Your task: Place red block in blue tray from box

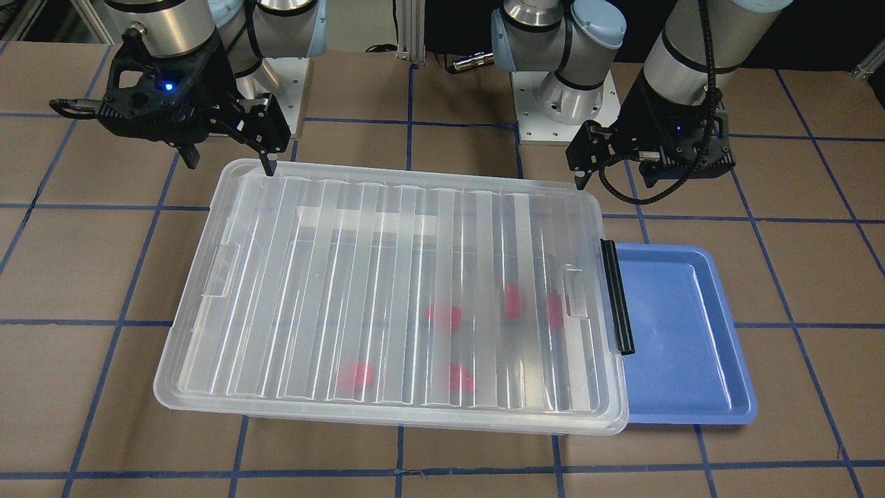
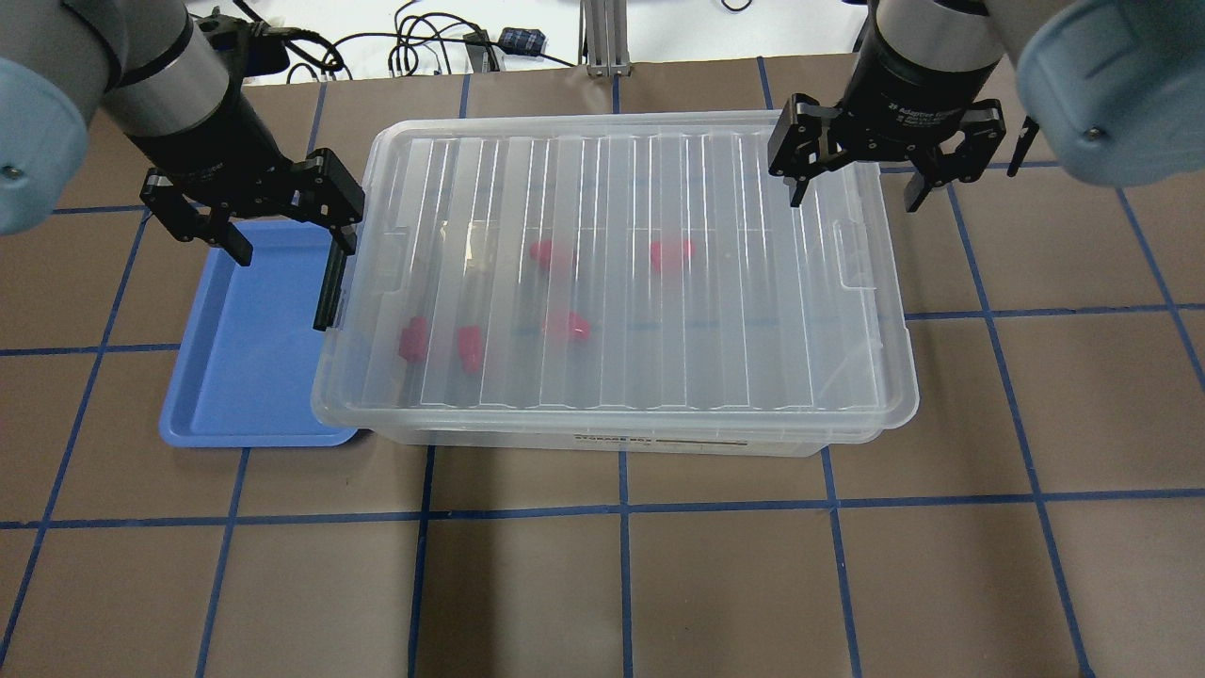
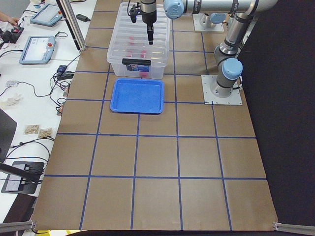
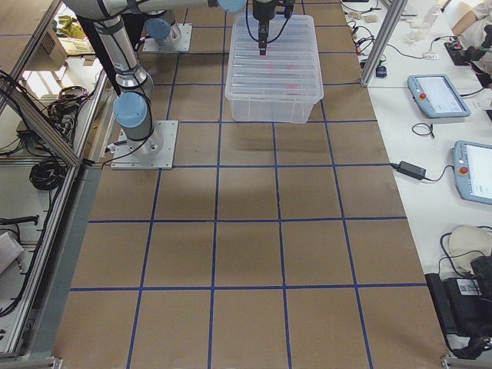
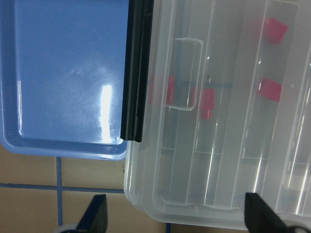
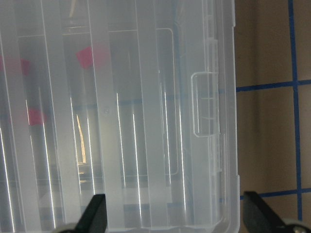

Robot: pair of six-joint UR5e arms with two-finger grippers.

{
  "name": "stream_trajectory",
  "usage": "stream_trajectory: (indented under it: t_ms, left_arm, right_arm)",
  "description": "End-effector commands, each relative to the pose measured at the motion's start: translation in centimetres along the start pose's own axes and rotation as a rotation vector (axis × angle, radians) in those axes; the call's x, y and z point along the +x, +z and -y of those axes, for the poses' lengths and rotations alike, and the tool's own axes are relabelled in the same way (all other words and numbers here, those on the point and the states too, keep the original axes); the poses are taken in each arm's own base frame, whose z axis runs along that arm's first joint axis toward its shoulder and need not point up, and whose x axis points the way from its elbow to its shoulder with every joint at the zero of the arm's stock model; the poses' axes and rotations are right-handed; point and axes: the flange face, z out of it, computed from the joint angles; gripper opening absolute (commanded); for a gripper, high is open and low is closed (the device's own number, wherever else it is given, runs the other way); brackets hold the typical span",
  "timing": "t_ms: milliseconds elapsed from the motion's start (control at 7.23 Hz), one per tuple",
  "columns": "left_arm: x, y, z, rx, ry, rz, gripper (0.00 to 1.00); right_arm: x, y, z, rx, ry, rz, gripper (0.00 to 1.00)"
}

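The box (image 2: 612, 273) is a clear bin with its ribbed lid shut and a black bar (image 2: 329, 287) at its left end. Several red blocks (image 2: 565, 326) show blurred through the lid, also in the front view (image 1: 443, 315). The blue tray (image 2: 245, 348) lies empty against the box's bar end. My left gripper (image 2: 290, 243) is open and empty, above the tray's far part and the black bar (image 5: 136, 73). My right gripper (image 2: 855, 193) is open and empty above the box's far right corner (image 6: 214, 121).
The brown table (image 2: 621, 584) is marked with blue tape lines. The two arm bases (image 1: 560, 104) stand behind the box. Cables (image 2: 424, 47) lie past the far edge. A table with tablets (image 3: 37, 49) stands along one side of the workspace.
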Motion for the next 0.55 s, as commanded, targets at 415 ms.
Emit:
stream_trajectory:
  t_ms: [415]
  left_arm:
    - [-0.1, 0.0, 0.0, -0.001, 0.005, 0.006, 1.00]
  right_arm:
    - [2.7, 0.7, 1.1, -0.008, 0.014, -0.003, 1.00]
